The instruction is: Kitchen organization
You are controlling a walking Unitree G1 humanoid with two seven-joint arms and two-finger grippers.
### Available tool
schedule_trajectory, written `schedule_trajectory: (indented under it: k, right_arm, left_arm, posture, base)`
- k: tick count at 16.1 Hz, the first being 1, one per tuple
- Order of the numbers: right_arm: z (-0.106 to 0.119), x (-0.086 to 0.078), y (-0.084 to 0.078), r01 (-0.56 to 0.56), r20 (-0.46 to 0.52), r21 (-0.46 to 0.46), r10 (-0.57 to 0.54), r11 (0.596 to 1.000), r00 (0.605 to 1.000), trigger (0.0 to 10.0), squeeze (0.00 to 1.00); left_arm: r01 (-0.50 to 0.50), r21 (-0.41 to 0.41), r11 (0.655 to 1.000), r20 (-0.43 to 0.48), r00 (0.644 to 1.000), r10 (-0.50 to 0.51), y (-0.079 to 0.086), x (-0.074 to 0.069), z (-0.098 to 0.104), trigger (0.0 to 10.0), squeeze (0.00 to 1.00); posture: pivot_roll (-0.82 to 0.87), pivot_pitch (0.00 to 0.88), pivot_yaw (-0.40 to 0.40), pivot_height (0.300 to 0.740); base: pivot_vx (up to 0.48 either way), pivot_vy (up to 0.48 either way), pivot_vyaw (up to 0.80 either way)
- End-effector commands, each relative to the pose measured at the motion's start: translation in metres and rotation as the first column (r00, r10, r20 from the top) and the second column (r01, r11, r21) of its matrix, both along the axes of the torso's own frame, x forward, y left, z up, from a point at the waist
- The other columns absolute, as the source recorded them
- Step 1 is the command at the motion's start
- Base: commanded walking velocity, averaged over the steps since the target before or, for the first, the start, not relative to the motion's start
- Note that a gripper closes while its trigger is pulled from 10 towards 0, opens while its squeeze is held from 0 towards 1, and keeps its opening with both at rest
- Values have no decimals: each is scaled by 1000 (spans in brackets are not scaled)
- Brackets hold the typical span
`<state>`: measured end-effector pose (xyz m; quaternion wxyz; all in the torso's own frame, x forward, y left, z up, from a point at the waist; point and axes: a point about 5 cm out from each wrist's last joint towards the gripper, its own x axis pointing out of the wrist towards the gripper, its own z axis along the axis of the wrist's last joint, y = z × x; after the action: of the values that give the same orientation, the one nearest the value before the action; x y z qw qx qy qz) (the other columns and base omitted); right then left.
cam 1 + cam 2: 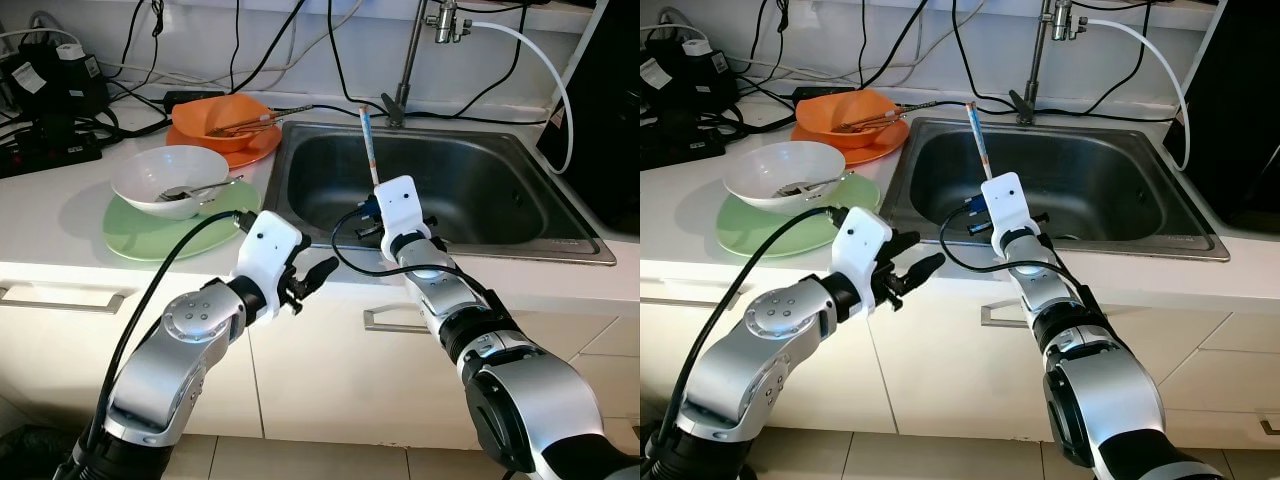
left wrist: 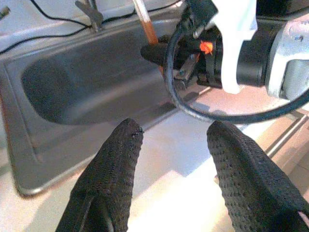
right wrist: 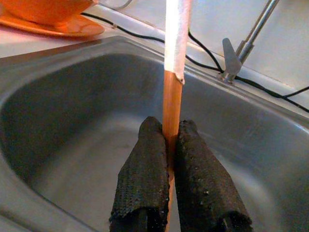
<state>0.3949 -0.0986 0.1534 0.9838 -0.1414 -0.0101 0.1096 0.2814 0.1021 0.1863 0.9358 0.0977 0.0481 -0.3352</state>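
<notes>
My right gripper [image 3: 168, 126] is shut on a wooden chopstick [image 3: 173, 96] with a pale wrapped upper end. It holds the chopstick [image 1: 369, 140] nearly upright over the front part of the steel sink [image 1: 490, 180]. My left gripper [image 1: 312, 274] hovers open at the counter's front edge, just in front of the sink's left end, with nothing between its fingers [image 2: 120, 154]. An orange bowl [image 1: 222, 116] holding more chopsticks sits on an orange plate at the back of the counter. Nearer, a white bowl [image 1: 170, 178] with a spoon rests on a green plate [image 1: 140, 238].
A tap [image 1: 408, 60] with a white hose stands behind the sink. Black cables and power blocks [image 1: 50, 130] crowd the back left of the counter. A dark appliance [image 1: 600, 110] stands to the sink's right. Cabinet drawers with handles run below the counter.
</notes>
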Motion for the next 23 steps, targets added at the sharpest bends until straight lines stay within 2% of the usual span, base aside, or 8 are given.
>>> schedule_trajectory:
  k: [1, 6, 7, 8, 17, 20, 22, 23]
  right_arm:
    - [-4, -1, -3, 8, -10, 0, -8, 1000, 1000, 10000, 1000]
    - [-5, -1, -3, 9, -12, -6, -9, 1000, 1000, 10000, 1000]
    - [-5, -1, -2, 10, -12, -8, -10, 1000, 1000, 10000, 682]
    - [-5, -1, -3, 11, -12, -10, -11, 1000, 1000, 10000, 0]
    - [4, 1, -2, 8, 18, 11, -8, 1000, 1000, 10000, 0]
    - [25, 5, -4, 8, 113, 84, -17, 996, 993, 10000, 0]
    - [55, 9, -5, -22, 231, 169, -18, 985, 973, 10000, 0]
    - [70, 8, -4, -50, 298, 196, -11, 979, 954, 10000, 0]
  left_arm:
    - [22, 9, 1000, 2, 1000, -22, -2, -3, 2, 10000, 0]
    - [25, 13, 1000, -3, 1000, -25, -2, -4, 0, 10000, 0]
    - [24, 15, 1000, -2, 1000, -24, -2, -4, 0, 10000, 0]
    - [23, 16, 1000, -1, 1000, -23, -2, -4, 0, 10000, 0]
    - [10, 23, 1000, 11, 1000, -10, -1, -2, 1, 10000, 0]
    - [-55, 12, 998, 59, 997, 55, 2, 4, 6, 10000, 0]
    - [-104, 15, 994, 125, 987, 101, 6, 10, 14, 10000, 0]
    - [-133, 45, 990, 176, 977, 123, 6, 12, 18, 10000, 0]
  posture:
    - [197, 0, 0, 740]
    - [198, 0, -1, 740]
    - [199, 0, -2, 740]
    - [199, 0, -2, 740]
    - [193, 5, -3, 740]
    - [191, 15, -6, 740]
    - [179, 21, -9, 740]
    - [172, 25, -10, 740]
  base:
    - [0, 0, 0]
    - [0, 0, 0]
    - [0, 0, 0]
    - [0, 0, 0]
    - [0, 0, 0]
    - [0, 0, 0]
    - [0, 0, 0]
    - [0, 0, 0]
